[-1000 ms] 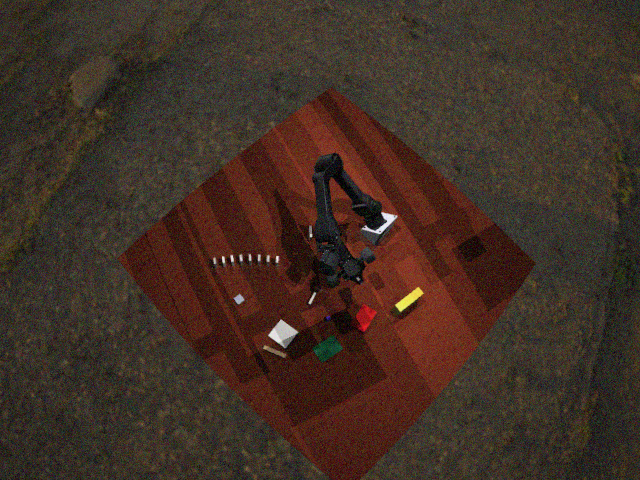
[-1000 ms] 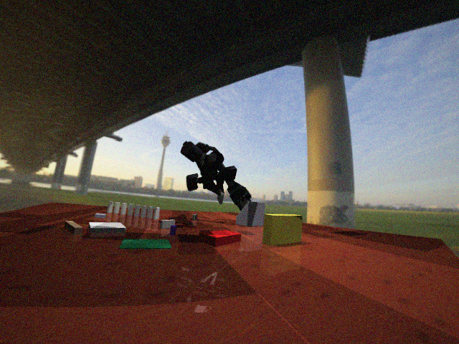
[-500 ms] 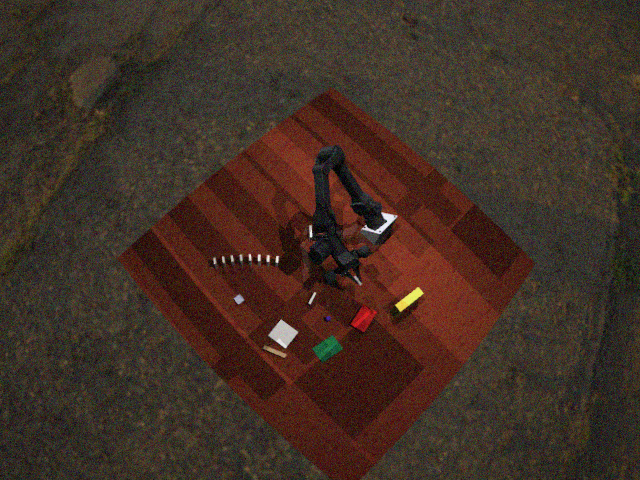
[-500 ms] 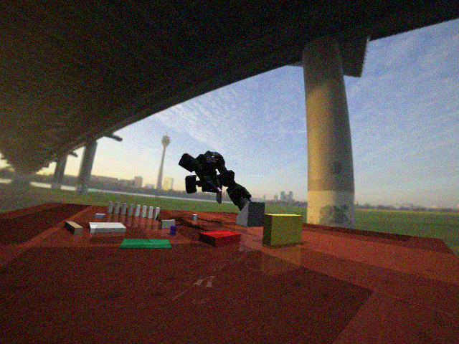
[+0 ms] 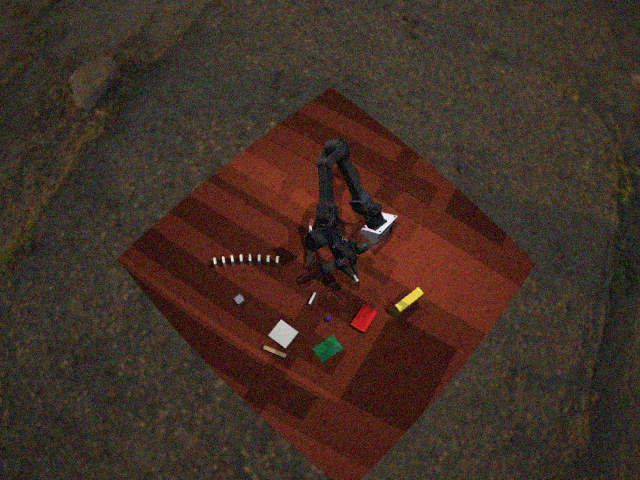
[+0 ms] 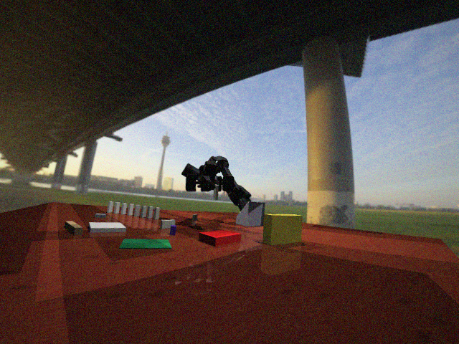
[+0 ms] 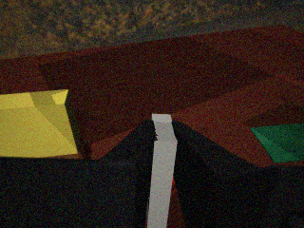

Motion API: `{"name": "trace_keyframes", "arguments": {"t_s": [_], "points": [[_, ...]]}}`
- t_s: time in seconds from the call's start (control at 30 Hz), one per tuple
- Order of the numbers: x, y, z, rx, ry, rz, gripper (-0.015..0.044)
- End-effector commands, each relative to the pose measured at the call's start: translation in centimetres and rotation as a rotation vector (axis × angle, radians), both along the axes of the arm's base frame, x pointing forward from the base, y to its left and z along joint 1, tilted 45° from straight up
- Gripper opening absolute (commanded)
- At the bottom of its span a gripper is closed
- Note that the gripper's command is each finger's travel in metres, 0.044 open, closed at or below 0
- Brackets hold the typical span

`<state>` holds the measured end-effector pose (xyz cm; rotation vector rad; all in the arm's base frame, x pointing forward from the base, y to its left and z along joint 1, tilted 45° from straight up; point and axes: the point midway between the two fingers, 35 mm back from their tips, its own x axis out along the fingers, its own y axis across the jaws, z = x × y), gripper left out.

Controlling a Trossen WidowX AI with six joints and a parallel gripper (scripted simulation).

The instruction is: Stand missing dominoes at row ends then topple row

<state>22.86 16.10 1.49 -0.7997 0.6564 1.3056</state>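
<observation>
Several white dominoes stand upright in a slightly curved row; its left end domino (image 5: 214, 261) (image 6: 110, 206) and right end domino (image 5: 277, 259) (image 6: 157, 213) are both upright. My gripper (image 5: 354, 274) (image 7: 161, 129) is shut on a white domino (image 7: 162, 161), which sticks out between the fingertips in the wrist view. It is in the air, well to the right of the row in the top view. Another white domino (image 5: 312, 298) (image 6: 168, 223) lies on the table between row and gripper. A further white piece (image 5: 310, 227) is mostly hidden by the arm.
A yellow block (image 5: 408, 299) (image 6: 282, 229) (image 7: 33, 130), red block (image 5: 363, 318) (image 6: 219, 238), green slab (image 5: 327, 348) (image 6: 145, 243) (image 7: 285, 142), white slab (image 5: 283, 333) (image 6: 107, 227), tan bar (image 5: 274, 351), grey block (image 5: 238, 299) and small purple piece (image 5: 327, 318) (image 6: 173, 229) lie around.
</observation>
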Motion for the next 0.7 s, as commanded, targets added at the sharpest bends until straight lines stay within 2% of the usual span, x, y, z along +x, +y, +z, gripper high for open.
{"name": "trace_keyframes", "arguments": {"t_s": [0.0,0.67], "points": [[-0.22,-0.23,0.87,0.077,-0.086,0.035,0.0025],[-0.32,-0.34,1.09,0.100,-0.113,0.045,0.0025]]}}
